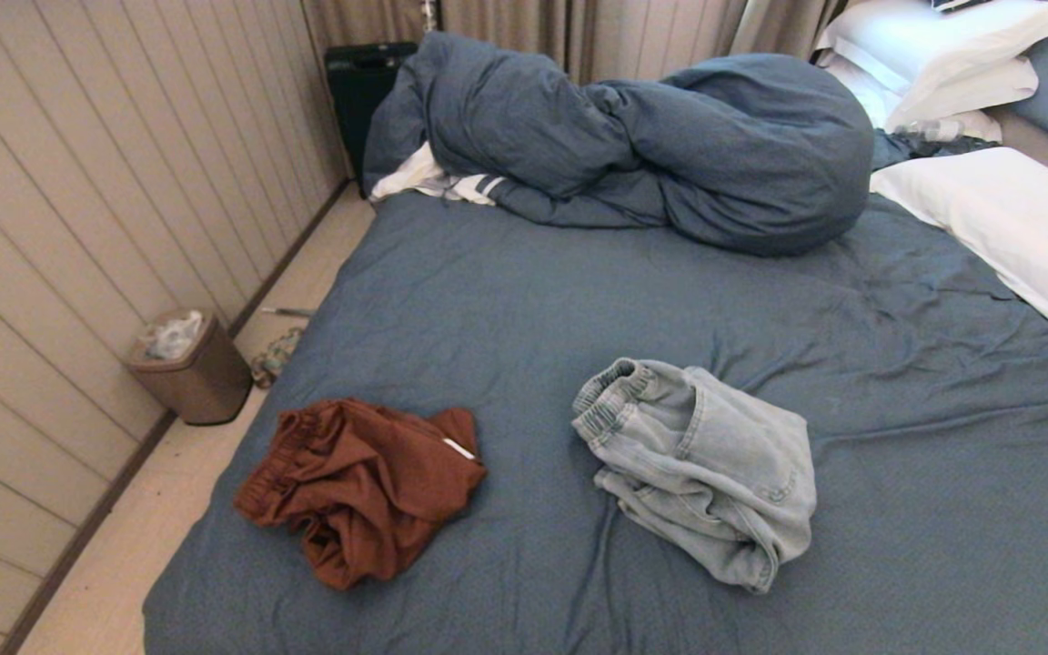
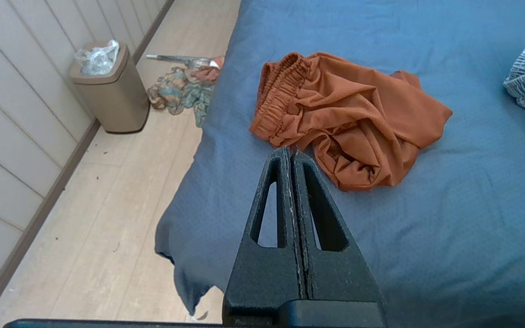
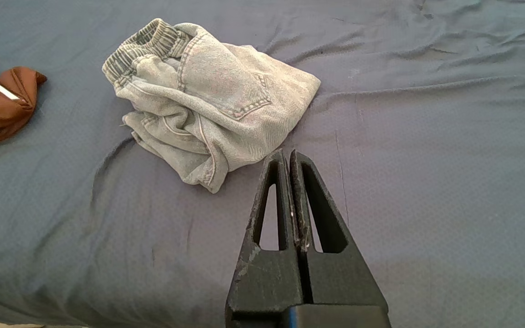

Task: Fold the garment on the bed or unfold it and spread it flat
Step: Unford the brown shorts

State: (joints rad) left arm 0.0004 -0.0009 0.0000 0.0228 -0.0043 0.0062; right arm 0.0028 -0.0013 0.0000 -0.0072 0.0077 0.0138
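left gripper (image 2: pixel 291 155): jaws were pressed flat together with nothing between them, hanging above the sheet just short of the rust shorts, not touching anything.
right gripper (image 3: pixel 288 157): same deal, clamped tight on nothing, hovering over bare sheet just short of the denim shorts.
rust shorts (image 2: pixel 344 118): crumpled heap near the bed's floor-side edge, elastic waistband bunched up toward the bin side. Looked thin, light and kinda slinky, so I'd guess it slides and drapes easily. Best grab is probably the gathered waistband, since it's the thickest ridge.
denim shorts (image 3: pixel 208 98): loosely folded pile further in from that edge, well apart from the rust pair. Heavier and stiffer, should hold its shape more. I'd take it by the ribbed waistband corners.
bed (image 1: pixel 524 300): wrinkled blue sheet, soft underneath, so pinching cloth risks catching the sheet too.
duvet (image 1: pixel 633 146): bunched up at the far end of the bed, out of the way.
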